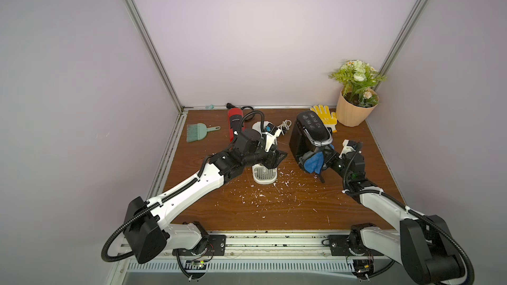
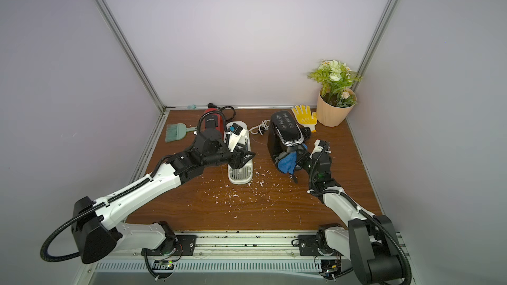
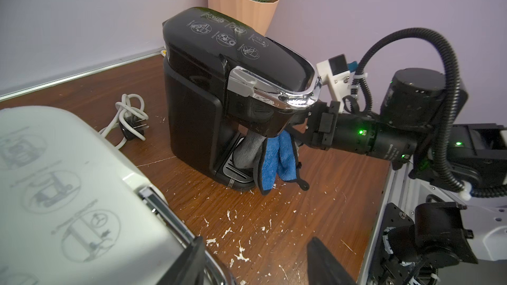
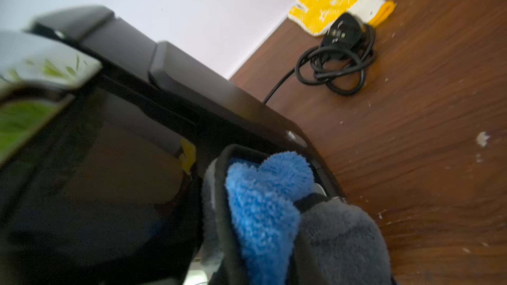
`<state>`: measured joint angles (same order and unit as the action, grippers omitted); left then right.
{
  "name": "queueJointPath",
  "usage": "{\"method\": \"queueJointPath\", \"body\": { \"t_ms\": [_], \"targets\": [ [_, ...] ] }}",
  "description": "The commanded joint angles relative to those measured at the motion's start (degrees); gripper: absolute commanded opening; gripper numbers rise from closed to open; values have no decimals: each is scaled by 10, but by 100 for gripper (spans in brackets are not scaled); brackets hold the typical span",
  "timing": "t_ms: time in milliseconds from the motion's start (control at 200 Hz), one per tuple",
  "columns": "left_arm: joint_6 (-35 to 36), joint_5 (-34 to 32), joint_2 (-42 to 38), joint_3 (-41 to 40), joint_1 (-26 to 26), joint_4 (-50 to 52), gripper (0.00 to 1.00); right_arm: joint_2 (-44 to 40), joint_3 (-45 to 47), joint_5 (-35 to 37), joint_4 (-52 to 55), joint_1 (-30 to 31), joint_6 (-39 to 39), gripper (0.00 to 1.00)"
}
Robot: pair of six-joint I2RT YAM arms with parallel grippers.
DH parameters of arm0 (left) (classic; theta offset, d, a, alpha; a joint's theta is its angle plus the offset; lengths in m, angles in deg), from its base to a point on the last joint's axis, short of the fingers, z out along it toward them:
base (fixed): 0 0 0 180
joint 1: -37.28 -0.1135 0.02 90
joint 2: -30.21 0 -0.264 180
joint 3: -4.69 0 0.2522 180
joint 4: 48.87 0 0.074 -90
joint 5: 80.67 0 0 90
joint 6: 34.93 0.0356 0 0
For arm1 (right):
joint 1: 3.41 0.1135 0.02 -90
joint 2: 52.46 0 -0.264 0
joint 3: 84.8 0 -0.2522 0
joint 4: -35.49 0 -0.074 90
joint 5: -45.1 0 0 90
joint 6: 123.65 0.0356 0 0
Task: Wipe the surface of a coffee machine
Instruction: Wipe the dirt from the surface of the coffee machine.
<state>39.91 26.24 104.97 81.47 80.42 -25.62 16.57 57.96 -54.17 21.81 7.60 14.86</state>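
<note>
Brown wood-grain laminate covers the tabletop (image 1: 274, 215), scattered with white flecks across its middle. Pale lilac walls (image 1: 247, 37) close it in on three sides, with aluminium posts (image 1: 148, 39) at the back corners.

At the far left lies a green hand brush (image 1: 197, 131). Next to it is a red corded appliance (image 1: 233, 123), whose lettering is too small to read. The left gripper (image 1: 277, 157) hangs over a white coffee machine (image 1: 264, 176). Its jaws are partly apart with nothing between them. The left wrist view shows grey line pictograms on this machine's lid, with no legible words. A knotted white cord (image 1: 285, 126) lies just behind.

Right of centre stands the black coffee machine (image 1: 310, 130), upright. Its glossy lid carries round pictograms with captions too fine to read. The right gripper (image 3: 295, 132) reaches in under the brew head, its jaws pinched on a blue and grey cloth (image 3: 277, 160). The cloth hangs down to the drip tray, grey side against the machine.

Behind that machine lie a coiled black cord (image 4: 337, 61) and a yellow work glove (image 1: 325, 116), touching. In the back right corner stands a peach flowerpot (image 1: 354, 112) of greenery and white blooms.
</note>
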Motion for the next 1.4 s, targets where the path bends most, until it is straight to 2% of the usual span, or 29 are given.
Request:
{"method": "queueJointPath", "body": {
  "t_ms": [0,160,295,455,681,821,1021,1121,1201,1391],
  "targets": [
    [-15,4,9,0,1,16,61,55,-4,-43,-89,22,37,5],
    [-15,-2,0,-2,1,26,61,127,-16,-11,-124,32,46,5],
    [-12,-9,-7,-2,1,37,61,150,-26,45,-111,27,32,5],
    [-11,-10,-11,-2,1,40,61,183,-52,71,-89,7,15,4],
    [-10,-15,-15,-6,1,44,61,198,-82,89,-55,-24,-6,4],
    [-8,-17,-19,-7,1,44,61,180,-72,87,-53,-37,-6,4],
    [-8,-14,-15,-8,1,39,61,95,-26,37,-73,-27,21,5],
    [-11,-8,-9,-9,1,28,61,72,-19,-9,-84,-16,37,5],
    [-13,-1,-2,-8,1,22,61,82,-18,-58,-119,-5,57,5],
    [-16,1,-2,-6,2,23,61,164,-18,-108,-245,13,118,5]
  ]
}}
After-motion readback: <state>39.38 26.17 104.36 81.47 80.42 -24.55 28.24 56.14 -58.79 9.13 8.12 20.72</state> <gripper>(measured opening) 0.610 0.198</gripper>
